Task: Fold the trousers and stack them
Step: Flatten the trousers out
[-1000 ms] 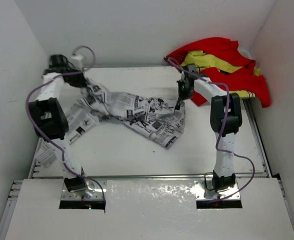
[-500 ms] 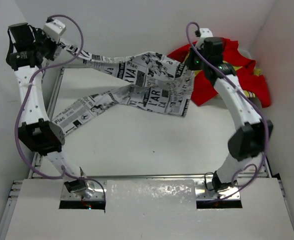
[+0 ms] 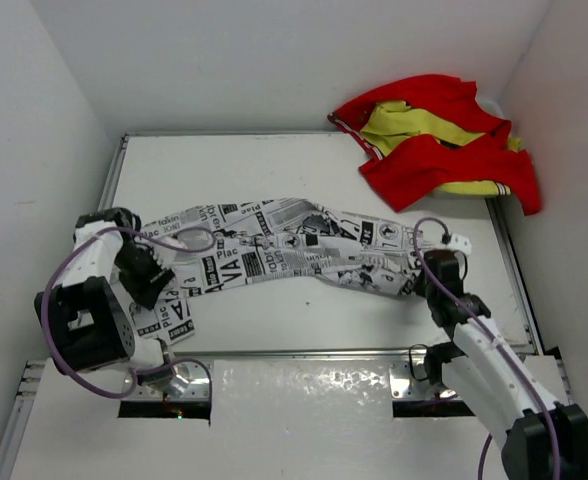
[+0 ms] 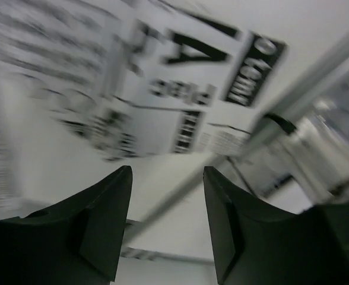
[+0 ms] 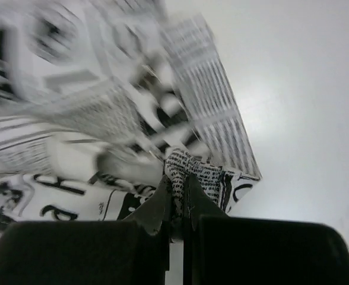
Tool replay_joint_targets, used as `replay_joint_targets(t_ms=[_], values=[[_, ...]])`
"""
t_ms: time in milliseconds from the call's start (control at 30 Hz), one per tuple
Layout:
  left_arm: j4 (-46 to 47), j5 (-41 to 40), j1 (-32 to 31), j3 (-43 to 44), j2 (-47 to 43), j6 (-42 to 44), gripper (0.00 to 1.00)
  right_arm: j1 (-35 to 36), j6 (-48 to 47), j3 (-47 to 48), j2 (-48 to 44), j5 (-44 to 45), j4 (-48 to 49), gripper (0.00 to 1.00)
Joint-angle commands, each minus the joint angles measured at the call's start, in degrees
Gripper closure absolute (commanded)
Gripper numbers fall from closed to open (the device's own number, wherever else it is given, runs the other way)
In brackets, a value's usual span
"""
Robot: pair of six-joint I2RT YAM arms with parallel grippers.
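The trousers (image 3: pixel 284 250), white with black newspaper print, lie stretched in a band across the table from left to right. My left gripper (image 3: pixel 154 285) is low over their left end. In the left wrist view it (image 4: pixel 167 172) is open with nothing between the jaws, and the printed cloth (image 4: pixel 162 71) lies just ahead. My right gripper (image 3: pixel 426 272) is at the trousers' right end. In the right wrist view it (image 5: pixel 175 181) is shut on a pinched fold of the printed cloth (image 5: pixel 103 119).
A red and yellow garment (image 3: pixel 434 140) lies bunched at the back right corner. The table's metal front rail (image 3: pixel 304 352) runs just near of the trousers. White walls stand close on the left, back and right.
Both arms have swung down from the back of the table toward the near edge, laying the trousers flat across it. The left gripper has let go of the cloth.
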Motion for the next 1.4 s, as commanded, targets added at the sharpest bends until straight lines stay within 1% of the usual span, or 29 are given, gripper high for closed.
replay_joint_targets(t_ms=[0,67,100,167,200,233,267,333,367,400,433,500,533,567,600,667,700,800,833,900,967,1000,1067,1133,1167,1200,1267,1300,1367], values=[[-4.87,-7.6,-0.49,-4.61,-4.55,1.83,0.5,-0.41,12.31,-4.36,-6.48,8.97,-4.75,1.0],[-4.87,-8.85,0.56,-4.11,-5.26,1.14,0.5,-0.41,13.12,-5.86,-8.16,10.2,-7.4,1.0],[-4.69,-8.33,1.0,-2.01,-5.43,-0.52,0.5,-0.41,12.69,-5.86,-9.22,10.47,-8.27,1.0],[-3.82,-3.86,3.63,0.98,-4.74,-3.08,0.5,-0.41,11.81,-5.6,-9.93,11.09,-8.46,1.0],[-3.12,-0.71,4.6,3.52,-3.34,-7.18,0.5,-0.41,10.59,-5.42,-9.93,11.17,-8.2,1.0],[-1.37,0.46,6.35,4.33,-2.37,-9.65,0.5,-0.41,9.97,-4.81,-9.67,11.26,-8.02,1.0],[-0.48,1.16,7.24,4.94,-0.45,-13.86,0.5,-0.41,9.35,-4.46,-9.41,11.44,-7.76,1.0],[2.42,1.96,10.66,5.39,1.32,-17.05,0.51,-0.41,7.51,-2.96,-7.83,12.4,-7.06,1.0],[3.3,1.96,11.98,4.78,2.9,-19.59,0.51,-0.41,5.5,-2.44,-7.3,12.49,-6.01,1.0],[4.61,1.88,14.26,4.34,3.61,-20.57,0.5,-0.41,4.7,-1.82,-6.68,12.67,-5.47,1.0],[4.71,1.87,14.89,3.9,4.31,-21.1,0.5,-0.5,3.82,-0.77,-5.37,12.67,-4.86,1.0],[2.88,2.31,14.98,1.36,5.29,-18.39,0.48,-0.42,1.97,0.2,-4.05,11.62,-3.36,1.0],[3.48,1.36,14.89,-0.04,4.94,-17.16,0.41,-0.41,1.53,0.9,-2.82,11.18,-2.92,1.0],[4.61,-0.13,14.89,-3.8,3.63,-14.71,0.4,-0.5,1.09,1.17,-2.29,10.48,-2.22,1.0],[8.45,-4.41,14.81,-6.1,3.09,-13.73,0.35,-0.42,1.0,1.26,-1.76,10.3,-1.96,1.0],[12.34,-8.57,14.89,-11.71,2.56,-12.5,0.33,-0.41,0.65,1.7,-0.27,10.21,-1.08,1.0],[13.23,-9.8,14.89,-12.79,3.0,-12.49,0.32,-0.5,0.47,2.31,0.35,9.77,-0.99,1.0],[15.51,-8.41,15.16,-14.47,5.02,-15.73,0.32,-0.5,-0.5,5.55,3.42,8.01,-1.77,1.0],[17.26,-7.54,15.24,-15.26,5.81,-17.74,0.32,-0.5,-1.28,6.7,5.78,7.49,-3.26,1.0],[18.93,-5.52,15.25,-15.96,6.77,-18.47,0.32,-0.5,-3.21,10.55,8.34,6.26,-4.67,1.0],[20.79,-2.02,15.25,-16.58,8.71,-19.78,0.32,-0.5,-5.06,13.02,10.89,6.78,-7.56,1.0],[22.45,-1.04,15.25,-16.84,9.41,-20.05,0.32,-0.5,-5.59,15.3,12.99,6.95,-8.27,1.0],[24.91,0.02,15.16,-17.72,12.57,-22.06,0.32,-0.5,-6.21,16.9,14.58,7.22,-9.24,1.0],[27.12,0.47,15.42,-16.24,14.77,-23.21,0.37,-0.5,-4.81,18.04,15.82,7.83,-9.25,1.0],[27.47,0.99,15.42,-15.88,15.39,-23.13,0.42,-0.5,-4.02,18.13,16.0,8.18,-9.25,1.0],[27.65,1.52,15.42,-15.44,16.18,-23.04,0.68,-0.42,-3.32,18.22,16.0,8.53,-9.16,1.0],[26.34,3.62,15.42,-13.69,18.38,-22.51,0.97,-0.59,-1.21,18.22,16.0,9.94,-8.99,1.0],[26.16,4.15,15.51,-12.99,18.73,-22.6,1.0,-0.68,-0.94,18.4,16.08,10.2,-8.55,1.0],[25.98,3.99,15.68,-10.44,17.86,-22.6,1.0,-1.2,-2.07,19.18,17.22,9.69,-6.19,1.0]])
